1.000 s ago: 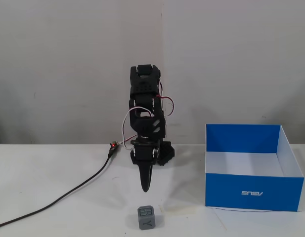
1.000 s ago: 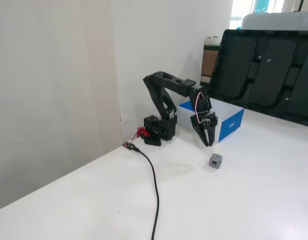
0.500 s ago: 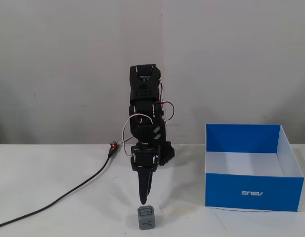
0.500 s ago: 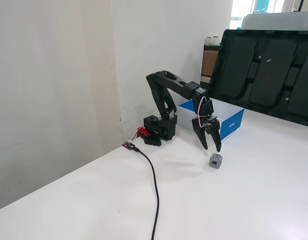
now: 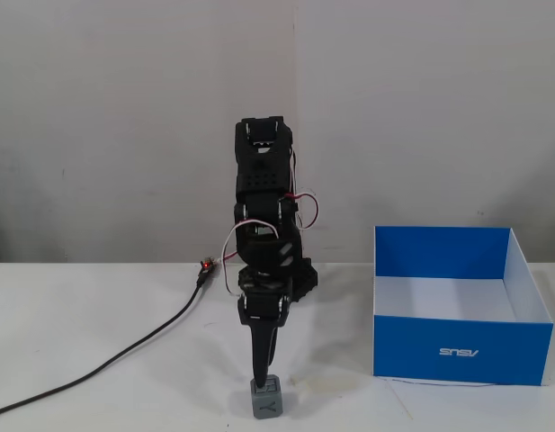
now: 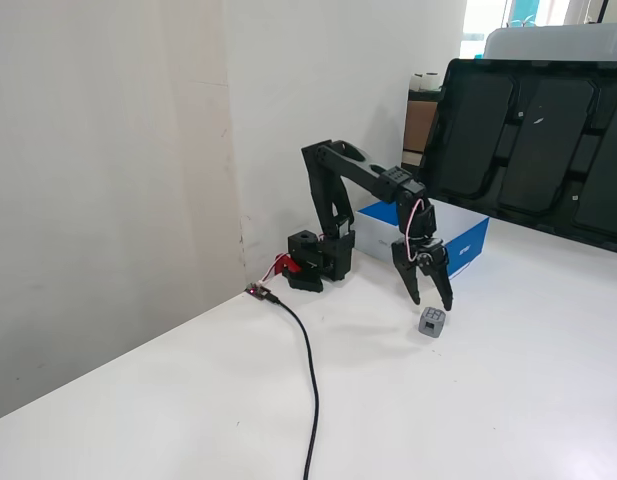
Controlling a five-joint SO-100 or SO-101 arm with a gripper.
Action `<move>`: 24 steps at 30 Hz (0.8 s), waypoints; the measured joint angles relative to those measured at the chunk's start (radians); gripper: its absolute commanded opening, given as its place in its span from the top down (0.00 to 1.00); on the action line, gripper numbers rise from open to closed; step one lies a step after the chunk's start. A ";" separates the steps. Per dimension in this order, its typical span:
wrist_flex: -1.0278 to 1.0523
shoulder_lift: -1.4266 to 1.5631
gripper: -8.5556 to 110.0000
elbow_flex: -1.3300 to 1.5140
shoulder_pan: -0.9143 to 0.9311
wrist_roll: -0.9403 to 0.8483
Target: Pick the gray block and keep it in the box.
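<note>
The gray block (image 5: pixel 267 401) is a small cube with a "Y" on its front, resting on the white table near the front edge; in the side fixed view the block (image 6: pixel 433 322) lies in front of the arm. My black gripper (image 6: pixel 430 300) points straight down just above it, open, fingers spread to either side of the cube's top. From the front, the gripper (image 5: pixel 264 376) looks like one narrow blade reaching the block's top. The blue box (image 5: pixel 461 310) with a white inside stands to the right; in the side view the box (image 6: pixel 466 248) sits behind the arm.
A black cable (image 5: pixel 106 360) runs from the arm's base (image 6: pixel 318 265) across the table toward the front left. A large black moulded panel (image 6: pixel 533 140) leans at the back right of the side view. A white wall stands close behind the arm.
The arm has reached slightly forward, bringing the gripper from just behind the block to just over it. Its fingers have spread open on the way.
</note>
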 measured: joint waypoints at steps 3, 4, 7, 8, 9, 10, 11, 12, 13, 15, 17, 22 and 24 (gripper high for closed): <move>0.000 -0.035 0.73 -0.008 0.000 0.000; -0.005 -0.046 0.73 -0.009 0.000 0.000; -0.029 -0.072 0.73 -0.009 0.000 0.000; -0.037 -0.083 0.73 -0.009 0.000 0.000; -0.041 -0.091 0.73 -0.009 0.000 0.000; -0.046 -0.100 0.73 -0.009 0.000 0.000; -0.051 -0.109 0.73 -0.009 0.000 0.000; -0.054 -0.118 0.73 -0.009 0.000 0.000; -0.054 -0.130 0.73 -0.011 0.000 0.000; -0.060 -0.153 0.73 -0.026 0.000 0.000; -0.067 -0.175 0.73 -0.044 0.000 0.000; -0.078 -0.193 0.77 -0.061 0.000 0.000; -0.083 -0.193 0.81 -0.063 0.000 0.000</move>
